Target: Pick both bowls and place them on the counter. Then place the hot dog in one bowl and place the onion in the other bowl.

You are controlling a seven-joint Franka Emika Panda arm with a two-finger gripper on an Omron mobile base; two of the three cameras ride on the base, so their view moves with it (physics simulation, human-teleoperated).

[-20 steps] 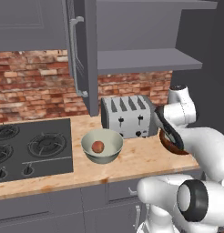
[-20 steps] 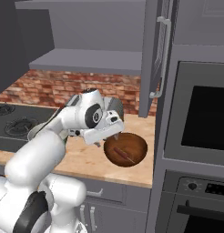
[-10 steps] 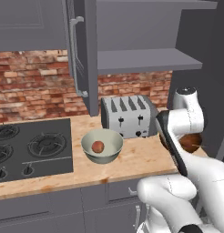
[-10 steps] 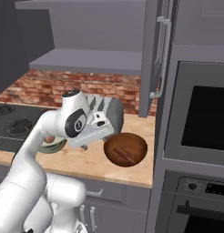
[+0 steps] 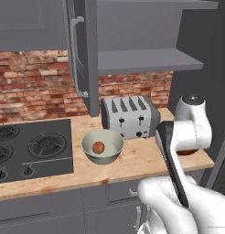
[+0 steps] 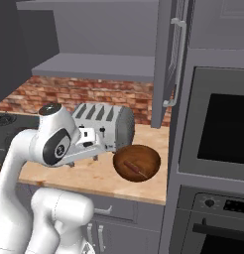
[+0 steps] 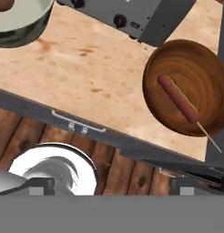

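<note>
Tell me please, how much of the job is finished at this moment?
Apparently all of it. Both bowls stand on the counter: the grey-green bowl holds the onion, the brown bowl holds the hot dog. The fingers are open and empty; nothing seems left.

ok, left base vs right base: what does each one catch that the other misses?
Left base alone: the pale bowl with the onion in it. Right base alone: the inside of the brown bowl with the hot dog lying in it, and the wall oven. Both: the toaster, the counter, brick backsplash and the arm.
</note>
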